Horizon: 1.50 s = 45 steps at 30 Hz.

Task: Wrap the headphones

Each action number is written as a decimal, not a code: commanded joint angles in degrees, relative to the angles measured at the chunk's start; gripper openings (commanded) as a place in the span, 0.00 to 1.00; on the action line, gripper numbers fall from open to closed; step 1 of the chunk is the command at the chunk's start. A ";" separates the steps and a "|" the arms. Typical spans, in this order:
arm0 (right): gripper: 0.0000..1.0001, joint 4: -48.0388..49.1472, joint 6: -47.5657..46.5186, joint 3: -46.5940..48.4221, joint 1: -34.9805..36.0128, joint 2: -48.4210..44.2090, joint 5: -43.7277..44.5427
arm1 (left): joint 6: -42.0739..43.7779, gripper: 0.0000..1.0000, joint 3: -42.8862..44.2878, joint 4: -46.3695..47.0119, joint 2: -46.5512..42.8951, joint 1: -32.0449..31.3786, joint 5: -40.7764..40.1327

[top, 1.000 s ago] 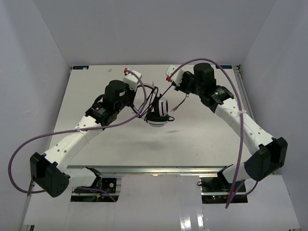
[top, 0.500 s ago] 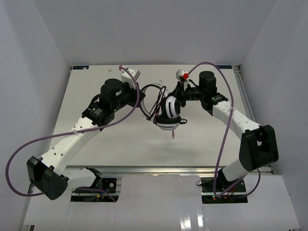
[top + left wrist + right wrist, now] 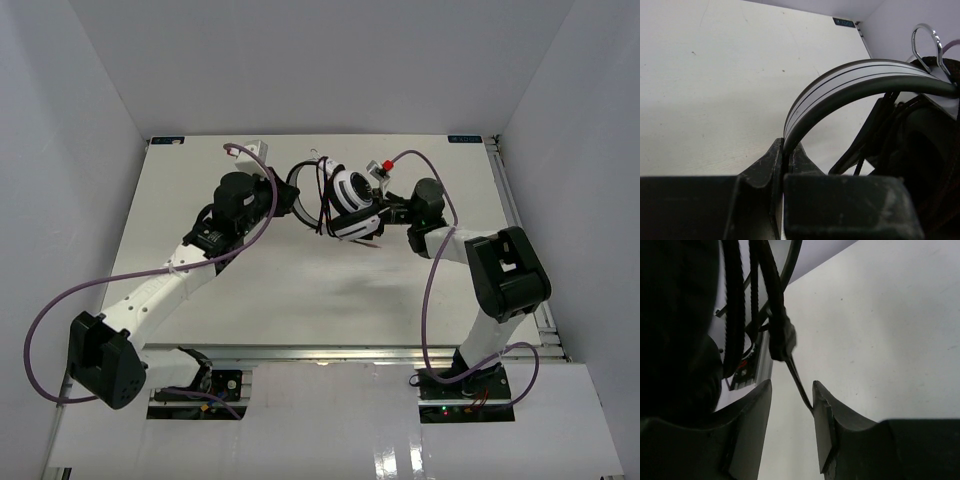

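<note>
The headphones [image 3: 350,200] hang above the middle of the table's far half, black cord looped several times round them. My left gripper [image 3: 290,192] is shut on the grey-striped headband [image 3: 850,80]; in the left wrist view my left gripper [image 3: 787,145] pinches the band's middle. My right gripper [image 3: 383,207] is right beside the earcup, well above the table. In the right wrist view my right gripper [image 3: 792,390] stands open, the thin cord [image 3: 796,375] running down between the jaws and touching the right finger [image 3: 822,410]. The dark earcup [image 3: 675,315] fills the left side.
Thick purple arm cables [image 3: 60,300] loop out to the left and a second one [image 3: 430,290] runs by the right arm. White walls enclose the table [image 3: 250,290] on three sides; a metal rail [image 3: 510,200] runs along its right edge.
The headphones moved back and slightly right with the left gripper. The right arm folded in toward them, and its jaws spread apart from the cord.
</note>
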 commanded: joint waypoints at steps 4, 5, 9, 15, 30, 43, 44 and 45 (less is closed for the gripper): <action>0.45 22.77 16.40 0.31 -0.10 4.24 -1.23 | -7.51 0.00 1.02 11.52 -0.29 0.93 0.57; 0.44 23.50 16.90 0.27 -0.10 4.51 -1.05 | -7.77 0.00 1.13 11.63 -0.33 1.00 0.44; 0.40 25.41 18.06 0.31 -0.10 5.89 -0.96 | -10.38 0.00 1.13 11.58 -0.30 1.31 -0.52; 0.30 26.65 19.00 -0.34 -0.19 6.67 -0.59 | -19.77 0.00 -0.04 9.38 -1.00 2.12 -6.13; 0.08 31.26 22.81 -2.06 -0.19 9.57 1.61 | -34.35 0.00 -3.60 -0.51 0.02 2.72 -15.01; 0.08 24.85 21.64 1.80 -0.27 23.71 5.46 | -44.91 0.00 -5.79 -12.23 16.56 3.54 -16.84; 0.08 24.76 21.82 1.95 -0.27 24.07 5.52 | -44.78 0.00 -5.46 -12.71 17.62 3.59 -16.78; 0.08 24.69 22.01 2.33 -0.27 24.99 5.67 | -44.44 0.00 -5.00 -13.29 18.77 3.60 -16.62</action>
